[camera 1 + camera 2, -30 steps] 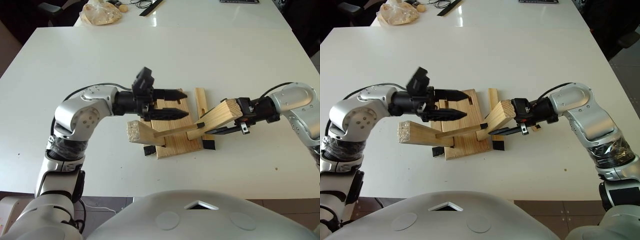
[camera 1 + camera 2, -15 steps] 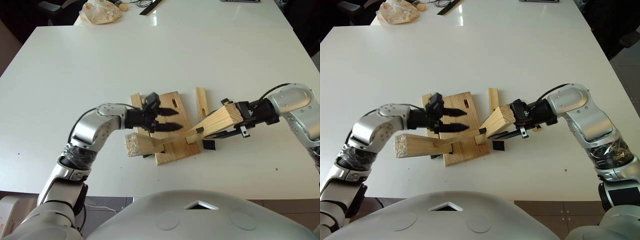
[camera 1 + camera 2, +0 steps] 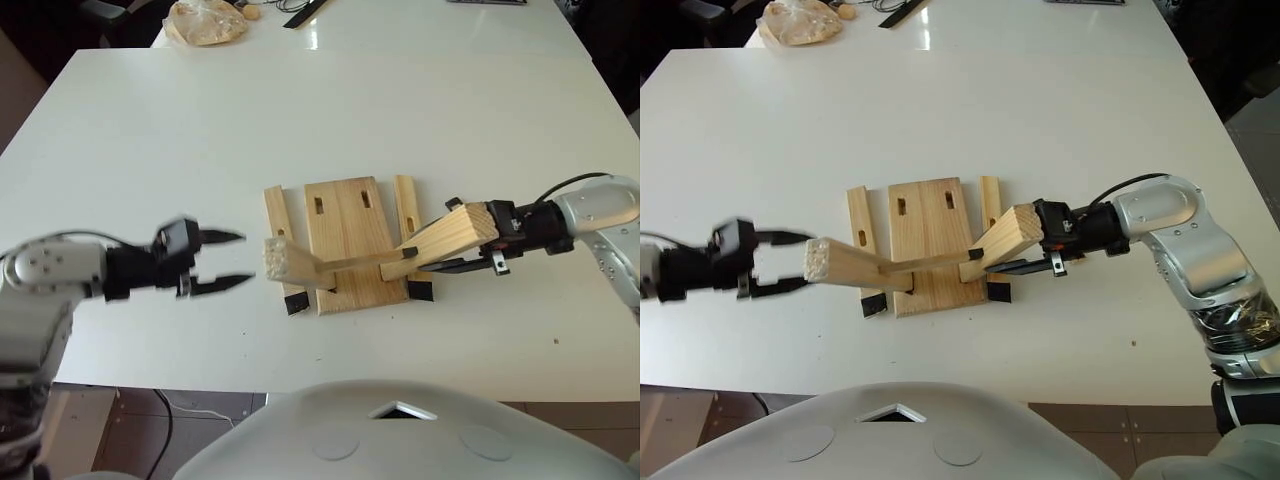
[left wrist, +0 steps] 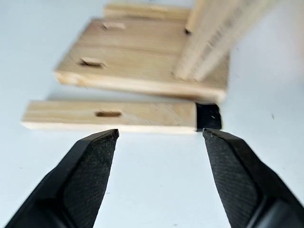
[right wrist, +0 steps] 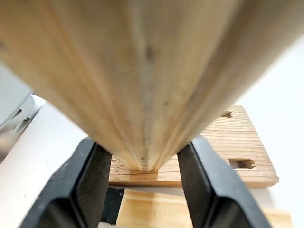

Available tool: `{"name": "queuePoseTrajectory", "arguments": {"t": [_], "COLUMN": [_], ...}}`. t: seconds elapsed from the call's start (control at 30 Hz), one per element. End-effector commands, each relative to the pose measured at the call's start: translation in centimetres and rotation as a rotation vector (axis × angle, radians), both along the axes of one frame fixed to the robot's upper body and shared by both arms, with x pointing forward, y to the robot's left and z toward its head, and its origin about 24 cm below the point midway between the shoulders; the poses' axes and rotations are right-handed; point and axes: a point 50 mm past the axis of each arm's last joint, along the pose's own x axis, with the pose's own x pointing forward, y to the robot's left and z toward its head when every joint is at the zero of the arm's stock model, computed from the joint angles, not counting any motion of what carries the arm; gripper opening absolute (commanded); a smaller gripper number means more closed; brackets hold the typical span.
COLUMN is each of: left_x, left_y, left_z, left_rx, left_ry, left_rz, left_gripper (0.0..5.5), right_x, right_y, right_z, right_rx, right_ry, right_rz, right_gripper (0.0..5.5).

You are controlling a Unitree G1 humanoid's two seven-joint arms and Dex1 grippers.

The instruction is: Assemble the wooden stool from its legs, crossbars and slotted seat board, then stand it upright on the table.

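Observation:
The slotted seat board (image 3: 350,235) lies flat mid-table, with a loose slotted leg (image 3: 278,230) on its left and another (image 3: 404,200) on its right. My right gripper (image 3: 470,250) is shut on a thick wooden leg (image 3: 450,235). A thin crossbar (image 3: 355,263) joins that leg to a second leg (image 3: 290,265), and this frame stands in the board's front slots. In the right wrist view the fingers (image 5: 92,185) clamp the leg (image 5: 142,71). My left gripper (image 3: 225,262) stands open, left of the parts and apart from them, and its wrist view faces the left loose leg (image 4: 109,115).
The white table (image 3: 150,150) has bare room to the left and behind the parts. A plastic bag (image 3: 205,22) and a dark object (image 3: 305,12) lie on the far table. The front edge runs close below the board.
My left arm has pulled back leftward from over the seat board to the table's left front, still open. The right gripper keeps its hold on the leg frame, which has shifted slightly.

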Motion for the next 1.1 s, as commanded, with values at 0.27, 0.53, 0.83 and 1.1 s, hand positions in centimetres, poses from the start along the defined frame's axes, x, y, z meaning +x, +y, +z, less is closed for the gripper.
{"name": "queuePoseTrajectory", "arguments": {"t": [0.27, 0.53, 0.83, 1.1], "left_x": [0.5, 1.7, 3.9, 3.9], "left_y": [-6.3, -9.2, -11.2, -12.8], "left_z": [0.3, -0.6, -1.4, -1.4], "left_rx": [-0.174, -0.222, -0.264, -0.287], "left_ry": [-0.115, -0.074, -0.02, -0.015], "left_rz": [-0.039, -0.116, -0.157, -0.211], "left_gripper": [3.31, 3.31, 3.31, 3.31], "right_x": [0.1, -0.3, -0.5, -0.6], "right_y": [-0.9, 1.2, 4.4, 5.7], "right_z": [-2.0, -3.2, -4.3, -4.9], "right_rx": [-0.222, -0.242, -0.258, -0.25], "right_ry": [0.088, 0.104, 0.106, 0.119], "right_rz": [-0.006, 0.091, 0.233, 0.256], "right_gripper": [2.02, 2.02, 2.02, 2.02]}}
